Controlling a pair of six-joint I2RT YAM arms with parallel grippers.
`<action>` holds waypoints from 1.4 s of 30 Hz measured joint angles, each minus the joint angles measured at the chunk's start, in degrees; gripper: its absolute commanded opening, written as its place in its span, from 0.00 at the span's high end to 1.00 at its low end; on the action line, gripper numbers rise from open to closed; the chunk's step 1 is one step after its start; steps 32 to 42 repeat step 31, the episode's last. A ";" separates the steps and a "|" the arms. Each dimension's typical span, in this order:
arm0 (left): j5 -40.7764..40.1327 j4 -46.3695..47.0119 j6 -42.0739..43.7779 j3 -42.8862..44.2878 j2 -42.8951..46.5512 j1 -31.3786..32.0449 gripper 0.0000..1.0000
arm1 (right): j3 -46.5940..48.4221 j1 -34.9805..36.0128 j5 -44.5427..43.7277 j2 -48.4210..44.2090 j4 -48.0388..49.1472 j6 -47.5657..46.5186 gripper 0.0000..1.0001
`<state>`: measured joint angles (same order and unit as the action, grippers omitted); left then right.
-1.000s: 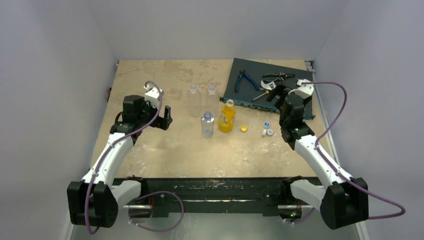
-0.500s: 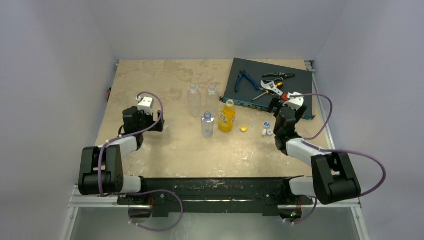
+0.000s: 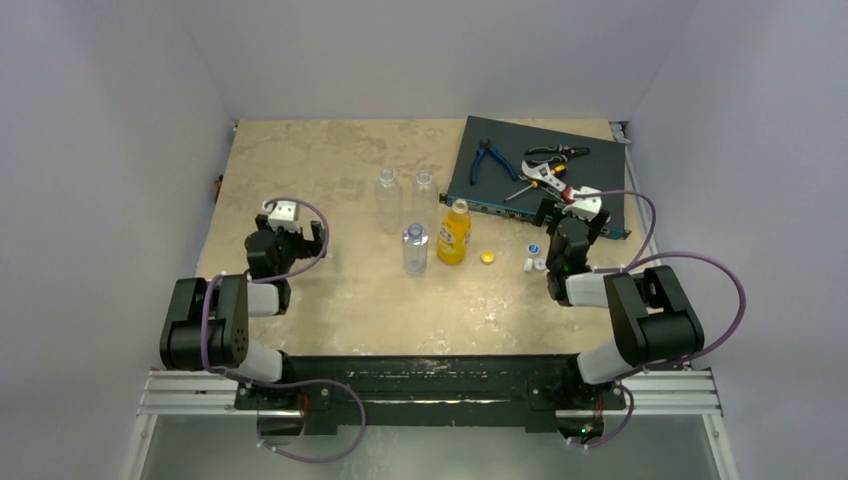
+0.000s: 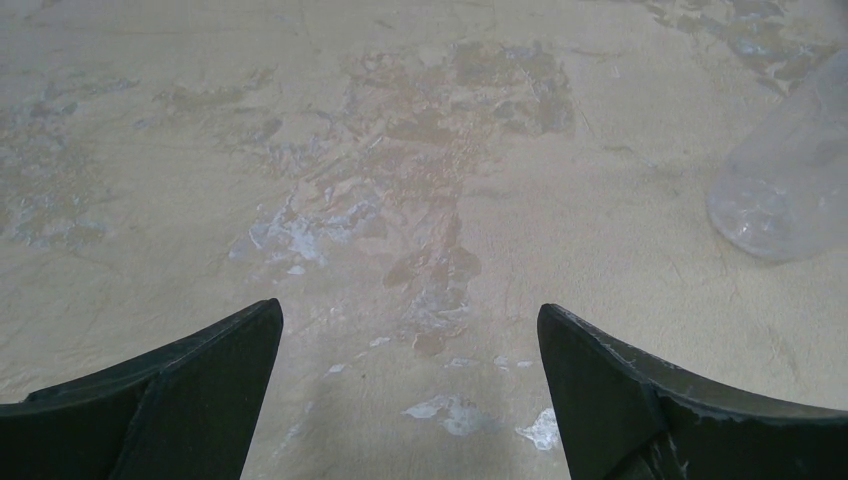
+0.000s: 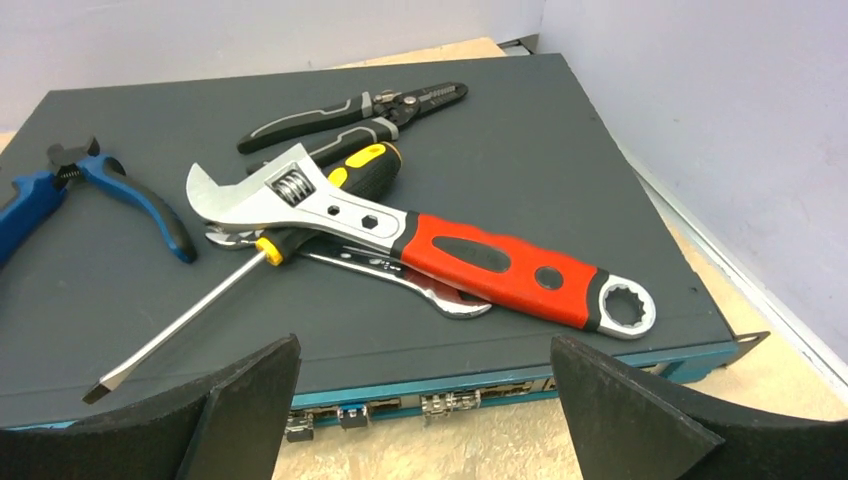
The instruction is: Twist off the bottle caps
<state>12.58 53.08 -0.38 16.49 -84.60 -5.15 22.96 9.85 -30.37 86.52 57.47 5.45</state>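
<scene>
both arms are sitting folded low near the front edge of the table (image 3: 330,300). the left gripper (image 4: 410,318) is hovering over bare tabletop with its jaws spread wide and nothing between them. the right gripper (image 5: 425,345) is likewise gaping wide and holding nothing, facing the dark box (image 5: 600,150).

just left of the right gripper, the two white caps (image 3: 534,266) are lying side by side on the table, with the blue-topped cap (image 3: 533,249) just behind them and the yellow cap (image 3: 487,257) lying further left. all four are lying apart from the bottles.

the nearest clear bottle (image 3: 415,250) is standing upright just beside the orange bottle (image 3: 454,234). behind them the two other clear bottles (image 3: 387,202) are standing side by side.

farthest back, the dark box is carrying a red-handled wrench (image 5: 430,245) crossing a screwdriver (image 5: 250,280), blue pliers (image 5: 130,195) and black cutters (image 5: 350,110).
</scene>
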 measured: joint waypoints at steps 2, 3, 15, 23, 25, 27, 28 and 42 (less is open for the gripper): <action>-0.26 1.07 -0.92 0.00 -0.04 0.00 0.00 | -0.44 -0.37 0.31 -0.31 1.64 0.04 0.02; -0.68 1.57 -1.40 0.00 -0.04 0.00 0.00 | -1.25 -0.46 0.42 -0.63 3.17 0.04 0.01; -5.55 16.11 -2.82 -3.82 -11.34 1.84 0.05 | -7.65 -1.55 4.79 1.27 15.06 -1.36 0.01; -8.83 16.61 -1.46 -1.95 -11.17 4.55 0.00 | -7.39 -2.51 5.92 1.20 15.74 -0.96 0.01; -9.05 16.70 -1.46 -1.95 -11.17 4.55 0.00 | -7.39 -2.51 5.92 1.20 16.04 -0.94 0.01; -9.38 16.63 -1.44 -1.95 -11.17 4.55 0.00 | -7.39 -2.51 5.92 1.20 16.35 -0.94 0.01; -9.70 16.63 -1.38 -1.95 -11.17 4.72 0.00 | -7.39 -2.51 5.92 1.20 16.50 -0.94 0.01; -10.25 16.52 -1.27 -1.86 -11.17 5.64 0.00 | -7.39 -2.51 5.92 1.20 16.76 -0.96 0.01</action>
